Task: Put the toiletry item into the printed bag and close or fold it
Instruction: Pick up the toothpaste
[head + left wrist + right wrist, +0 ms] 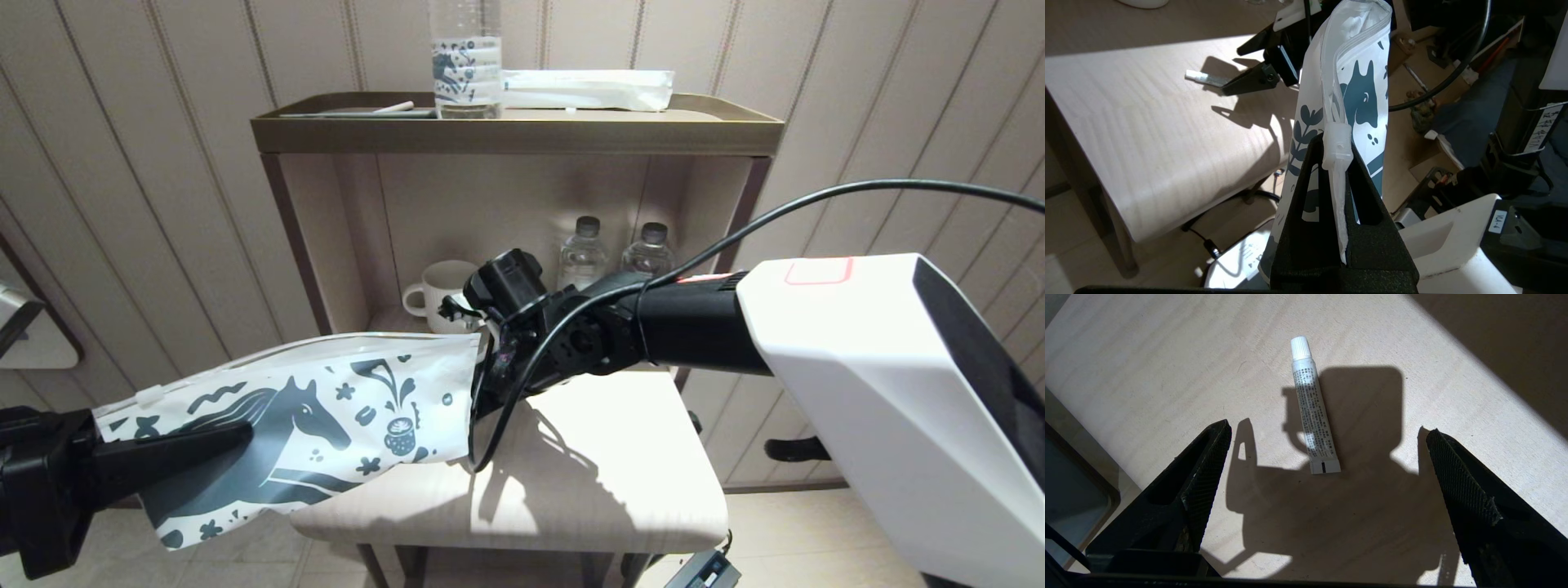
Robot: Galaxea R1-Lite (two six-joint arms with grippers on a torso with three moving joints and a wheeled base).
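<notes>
The printed bag (343, 408), white with a dark teal horse, hangs sideways in the air over the left edge of the beige stool (620, 457). My left gripper (241, 433) is shut on its zip end, right by the white slider (1337, 143); the bag's mouth (1359, 24) gapes slightly at the far end. The toiletry item (1312, 408), a small white capped tube, lies flat on the stool. My right gripper (1327, 433) hovers open directly above the tube, one finger on each side, not touching it. In the head view the tube is hidden behind the bag and the right gripper (490, 384).
Behind the stool stands a shelf unit (514, 135) holding a white mug (441, 290) and two small bottles (584, 253). On its top are a clear horse-printed bottle (465, 65) and a long white packet (588, 88). A black cable (490, 441) loops over my right wrist.
</notes>
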